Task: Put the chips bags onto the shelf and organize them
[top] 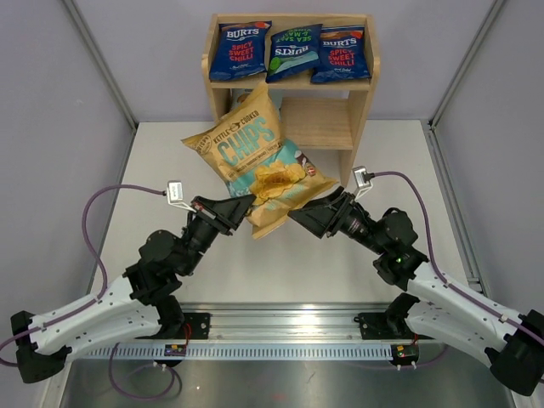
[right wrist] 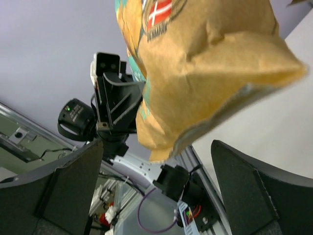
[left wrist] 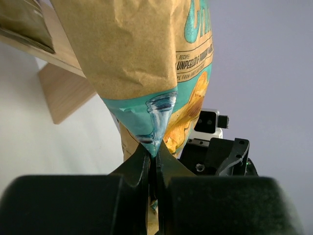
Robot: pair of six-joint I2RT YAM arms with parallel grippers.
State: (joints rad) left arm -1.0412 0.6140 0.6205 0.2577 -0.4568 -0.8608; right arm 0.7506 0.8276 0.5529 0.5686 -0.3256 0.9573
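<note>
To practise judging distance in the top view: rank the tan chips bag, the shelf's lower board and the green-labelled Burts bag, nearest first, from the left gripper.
1. tan chips bag: pinched in the left gripper, centre.
2. shelf's lower board: behind, to the right.
3. green-labelled Burts bag: highest and farthest back.

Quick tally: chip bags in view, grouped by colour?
dark-blue bags with red labels: 2
dark-blue bag with green label: 1
tan-and-teal bag: 1
Total in view: 4
</note>
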